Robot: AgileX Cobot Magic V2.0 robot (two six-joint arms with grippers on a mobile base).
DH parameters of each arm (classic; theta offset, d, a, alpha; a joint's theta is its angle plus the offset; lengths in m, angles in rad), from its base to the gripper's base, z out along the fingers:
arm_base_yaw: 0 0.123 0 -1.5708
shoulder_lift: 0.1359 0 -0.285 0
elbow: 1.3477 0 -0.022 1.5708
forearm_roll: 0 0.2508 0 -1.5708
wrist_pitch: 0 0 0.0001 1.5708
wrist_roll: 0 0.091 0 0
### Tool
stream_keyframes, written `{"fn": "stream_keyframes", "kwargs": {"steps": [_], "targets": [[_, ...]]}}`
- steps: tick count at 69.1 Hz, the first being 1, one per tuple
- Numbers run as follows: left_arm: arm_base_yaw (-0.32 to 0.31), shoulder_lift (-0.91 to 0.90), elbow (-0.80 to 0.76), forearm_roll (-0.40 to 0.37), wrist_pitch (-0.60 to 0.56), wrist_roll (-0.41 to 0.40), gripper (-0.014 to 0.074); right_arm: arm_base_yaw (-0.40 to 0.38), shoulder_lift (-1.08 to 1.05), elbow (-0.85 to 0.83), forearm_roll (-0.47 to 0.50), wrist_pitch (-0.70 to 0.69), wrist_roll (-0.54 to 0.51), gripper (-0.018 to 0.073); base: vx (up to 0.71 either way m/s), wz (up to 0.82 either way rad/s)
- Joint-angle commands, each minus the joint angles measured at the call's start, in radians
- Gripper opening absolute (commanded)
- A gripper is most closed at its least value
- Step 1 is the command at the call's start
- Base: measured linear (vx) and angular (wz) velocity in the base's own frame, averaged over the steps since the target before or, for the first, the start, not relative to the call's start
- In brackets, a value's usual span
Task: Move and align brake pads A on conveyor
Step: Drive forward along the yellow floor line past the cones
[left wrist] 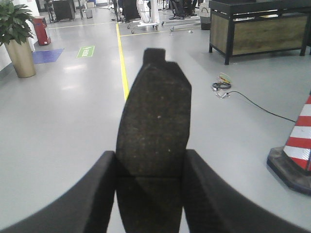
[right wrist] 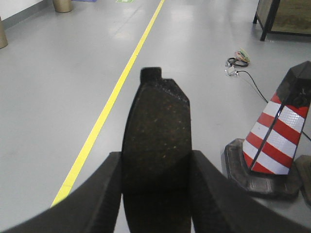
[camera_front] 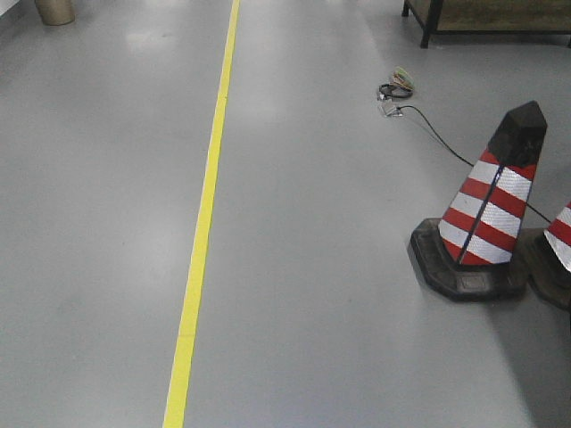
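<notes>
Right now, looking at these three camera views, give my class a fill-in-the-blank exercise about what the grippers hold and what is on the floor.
1. The left gripper is shut on a brake pad, and the right gripper on another brake pad, so ____ pads are held.
2. The long painted line is ____.
3. The cone has red and ____ stripes.
Missing words: two; yellow; white.

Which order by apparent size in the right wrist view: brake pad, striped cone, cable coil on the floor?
1. brake pad, but it sits right at the camera in the right gripper, so that is nearness, not true size.
2. striped cone.
3. cable coil, far off and small.
</notes>
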Motion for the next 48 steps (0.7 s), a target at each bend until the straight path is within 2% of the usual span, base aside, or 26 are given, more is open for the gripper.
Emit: {"fn": "stream_keyframes", "kwargs": {"steps": [1, 48], "targets": [[-0.008, 0.010, -0.030, -0.012, -0.099, -0.003, 0.0041, -0.001, 0.004, -0.032, -0.008, -0.094, -0.006, 0.0077, 0.44, 0.02], [-0.008, 0.010, -0.030, -0.012, -0.099, -0.003, 0.0041, -0.001, 0.004, -0.032, -0.008, -0.094, -0.006, 0.0077, 0.40, -0.02]]}}
